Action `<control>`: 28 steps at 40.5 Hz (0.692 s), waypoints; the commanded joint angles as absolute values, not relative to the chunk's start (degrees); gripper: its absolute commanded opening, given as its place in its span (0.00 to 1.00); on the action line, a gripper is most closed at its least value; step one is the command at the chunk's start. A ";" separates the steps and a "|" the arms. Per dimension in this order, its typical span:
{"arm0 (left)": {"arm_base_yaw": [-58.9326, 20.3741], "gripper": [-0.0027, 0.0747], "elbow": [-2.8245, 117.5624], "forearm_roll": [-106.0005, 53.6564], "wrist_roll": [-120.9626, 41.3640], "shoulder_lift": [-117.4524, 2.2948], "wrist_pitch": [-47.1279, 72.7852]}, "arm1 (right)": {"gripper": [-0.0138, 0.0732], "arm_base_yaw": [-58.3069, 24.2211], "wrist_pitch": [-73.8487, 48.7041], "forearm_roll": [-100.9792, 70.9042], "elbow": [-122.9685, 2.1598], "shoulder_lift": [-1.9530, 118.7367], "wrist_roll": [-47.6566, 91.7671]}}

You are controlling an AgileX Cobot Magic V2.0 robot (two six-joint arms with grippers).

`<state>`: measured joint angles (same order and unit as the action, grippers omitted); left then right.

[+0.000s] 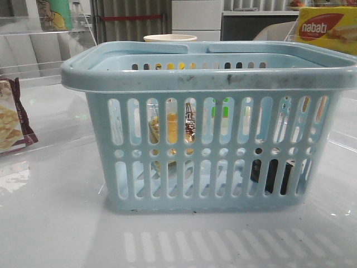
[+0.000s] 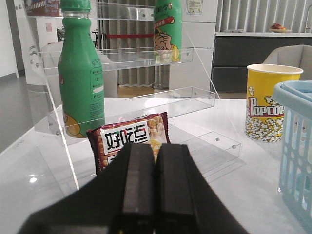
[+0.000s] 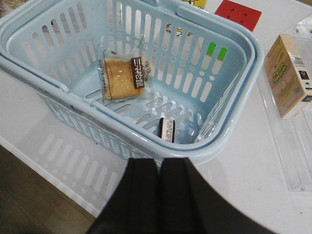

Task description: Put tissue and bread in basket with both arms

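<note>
The light-blue basket point(image 1: 212, 81) stands in the middle of the table; its rim shows in the right wrist view point(image 3: 229, 139) and its side in the left wrist view point(image 2: 297, 146). The bread point(image 3: 122, 73), golden in a clear bag, leans inside against the basket's wall; it shows through the slots in the front view point(image 1: 172, 129). The dark tissue pack point(image 3: 166, 130) stands on the basket floor, dark behind the slots in the front view point(image 1: 273, 176). My left gripper point(image 2: 155, 161) is shut and empty, away from the basket. My right gripper point(image 3: 158, 168) is shut and empty, above the table beside the basket's rim.
A maroon-edged pastry packet point(image 2: 129, 139) and green bottles point(image 2: 80, 78) sit on a clear acrylic shelf point(image 2: 146, 105). A yellow popcorn cup point(image 2: 268, 105) stands behind the basket. A nabati box point(image 1: 326, 28) sits back right. A beige box point(image 3: 290, 73) lies in a clear tray.
</note>
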<state>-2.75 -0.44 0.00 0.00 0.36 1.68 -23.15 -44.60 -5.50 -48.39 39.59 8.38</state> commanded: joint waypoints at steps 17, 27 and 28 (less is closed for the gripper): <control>-3.21 0.15 -0.42 0.00 0.89 1.36 -3.95 | 0.22 -23.15 -40.42 -5.37 -49.97 39.41 9.02; -3.21 0.15 -0.42 0.00 0.89 1.36 -3.95 | 0.22 -16.24 -27.41 -6.93 -41.25 32.53 9.02; -3.21 0.15 -0.42 0.00 0.89 1.36 -3.95 | 0.22 -14.77 -25.48 -7.00 -39.28 31.31 9.02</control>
<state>-2.75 -0.44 0.00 0.00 0.36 1.36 -18.53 -36.65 -6.15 -42.10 34.57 8.47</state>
